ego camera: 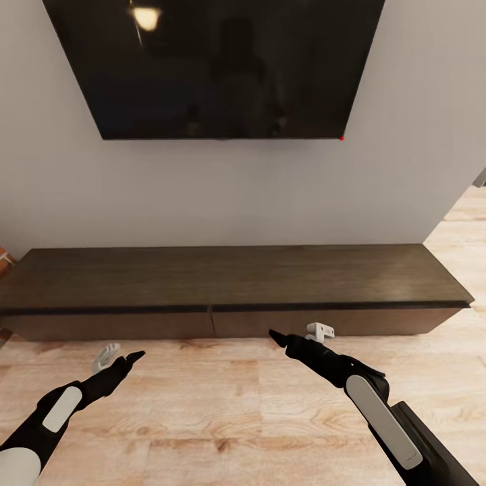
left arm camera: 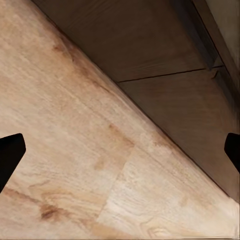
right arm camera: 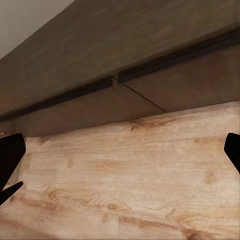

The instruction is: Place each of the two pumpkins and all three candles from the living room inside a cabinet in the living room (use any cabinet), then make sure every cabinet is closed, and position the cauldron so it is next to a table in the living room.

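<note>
At centre of frame: the cabinet (ego camera: 229,283), long and low (2 flat front panels, both shut).
Handling: stiff, heavy; no handles, so probably pull at the panel's top edge.
Claws: left gripper (ego camera: 125,359) and right gripper (ego camera: 287,339) both spread apart, empty.

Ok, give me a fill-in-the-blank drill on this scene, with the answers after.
1. The long dark cabinet has ___ front panels, both shut.
2. Above the cabinet, a black ___ hangs on the wall.
3. Both tools hover over the wood ___, short of the cabinet.
4. The left tool and the right tool each hold ___.

Answers: two; TV; floor; nothing
</note>
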Motion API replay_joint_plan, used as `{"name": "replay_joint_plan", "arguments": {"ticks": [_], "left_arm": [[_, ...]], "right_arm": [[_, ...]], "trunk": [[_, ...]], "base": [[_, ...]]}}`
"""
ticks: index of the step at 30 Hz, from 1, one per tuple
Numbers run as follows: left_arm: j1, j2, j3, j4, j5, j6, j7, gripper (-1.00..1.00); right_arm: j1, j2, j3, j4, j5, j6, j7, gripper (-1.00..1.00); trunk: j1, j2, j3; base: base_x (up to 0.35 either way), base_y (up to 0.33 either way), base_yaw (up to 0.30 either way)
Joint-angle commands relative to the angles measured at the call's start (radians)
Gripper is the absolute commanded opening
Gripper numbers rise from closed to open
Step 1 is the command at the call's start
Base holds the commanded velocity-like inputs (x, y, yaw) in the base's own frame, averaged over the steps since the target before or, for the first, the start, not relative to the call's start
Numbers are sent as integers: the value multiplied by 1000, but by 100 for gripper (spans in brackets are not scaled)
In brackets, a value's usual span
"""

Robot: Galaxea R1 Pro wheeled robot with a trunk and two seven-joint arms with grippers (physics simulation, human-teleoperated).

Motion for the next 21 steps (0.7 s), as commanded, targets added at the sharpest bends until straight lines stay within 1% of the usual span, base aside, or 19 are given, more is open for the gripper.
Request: {"name": "replay_joint_plan", "arguments": {"ticks": [1,3,5,9,11,15,21], "left_arm": [[0,3,4,-1,5,23,-17,100],[0,18,4,-2,5,61,-47,100],[0,31,5,-3,5,79,-67,100],[0,58,5,-4,6,96,-112,100],[0,63,5,-4,6,99,-124,100],[0,64,5,-4,7,101,-142,100],[0,66,5,-4,7,102,-150,100]], "right_arm": [[-1,-1,2,-1,-11,1,-10,100],[-1,0,2,2,-10,0,-11,100],[-1,0,2,6,-9,-1,-11,100],[-1,1,3,10,-2,-2,-12,100],[-1,0,3,10,-1,-2,-13,100],[-1,0,2,11,-1,-3,-12,100],[-1,-2,2,9,-7,-1,-11,100]], "trunk": [[4,-8,-4],[12,-22,-10],[19,-36,-16],[35,-64,-29],[42,-78,-35],[58,-106,-48],[81,-148,-67]], "base": [[0,0,0],[0,0,0],[0,0,0],[0,0,0],[0,0,0],[0,0,0],[0,0,0]]}}
